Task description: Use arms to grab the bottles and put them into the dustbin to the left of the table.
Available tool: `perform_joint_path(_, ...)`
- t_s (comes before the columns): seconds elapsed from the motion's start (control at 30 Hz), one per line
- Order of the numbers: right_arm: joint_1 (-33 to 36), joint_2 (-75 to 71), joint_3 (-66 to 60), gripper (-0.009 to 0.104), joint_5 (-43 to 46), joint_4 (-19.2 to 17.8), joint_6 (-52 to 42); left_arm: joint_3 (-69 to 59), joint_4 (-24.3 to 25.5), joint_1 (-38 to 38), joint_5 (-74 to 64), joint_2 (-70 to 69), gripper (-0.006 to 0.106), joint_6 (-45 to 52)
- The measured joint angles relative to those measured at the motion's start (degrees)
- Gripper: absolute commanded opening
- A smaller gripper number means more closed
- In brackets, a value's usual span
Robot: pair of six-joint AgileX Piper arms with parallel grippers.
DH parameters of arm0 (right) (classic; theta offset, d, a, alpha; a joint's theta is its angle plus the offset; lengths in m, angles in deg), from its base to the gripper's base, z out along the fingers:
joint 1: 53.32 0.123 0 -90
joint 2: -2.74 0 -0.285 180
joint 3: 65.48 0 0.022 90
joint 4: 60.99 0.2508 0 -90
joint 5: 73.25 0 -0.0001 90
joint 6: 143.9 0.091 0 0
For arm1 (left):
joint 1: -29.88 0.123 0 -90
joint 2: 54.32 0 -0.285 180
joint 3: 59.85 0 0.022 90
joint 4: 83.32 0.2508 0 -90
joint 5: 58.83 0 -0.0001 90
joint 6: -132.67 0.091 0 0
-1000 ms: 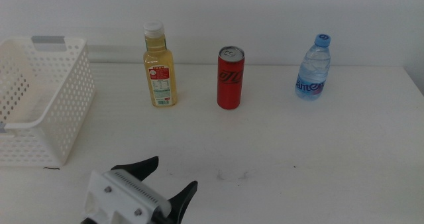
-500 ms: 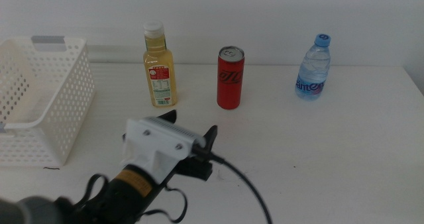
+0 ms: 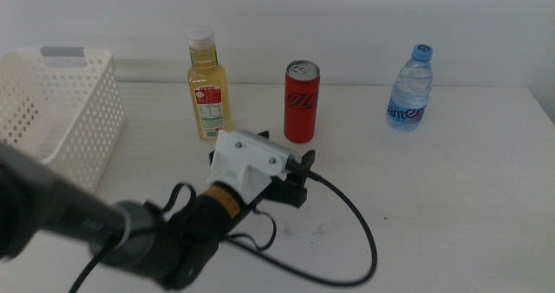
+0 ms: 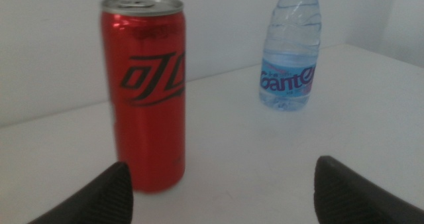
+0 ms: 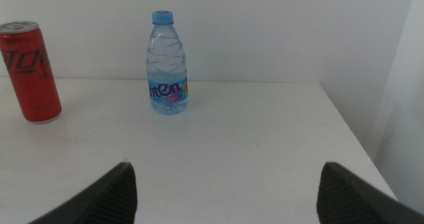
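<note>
My left pincer (image 4: 222, 184) — spread wide, mid-frame — seems off-centre to the red can (image 4: 148, 91) — one jaw could topple it.

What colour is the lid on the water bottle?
Blue; the water bottle cap shows best in the right wrist view.

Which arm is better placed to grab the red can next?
Left. Its open hand is already out over the table, close in front of the red can. The right hand sits farther back, out of the middle view.
</note>
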Motion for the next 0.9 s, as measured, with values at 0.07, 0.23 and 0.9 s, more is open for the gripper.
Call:
perform_joint_path(0.07,0.0,0.0,0.0,0.086,0.0,0.0,0.0,3.3,3.9,2.2,-0.1,2.6,0.094,-1.4)
perform_joint_path(0.23,0.0,0.0,0.0,0.086,0.0,0.0,0.0,11.3,6.3,5.0,-3.9,7.5,0.094,-2.6)
perform_joint_path(0.9,0.0,0.0,0.0,0.086,0.0,0.0,0.0,35.9,6.2,6.7,-13.8,22.4,0.094,-2.9)
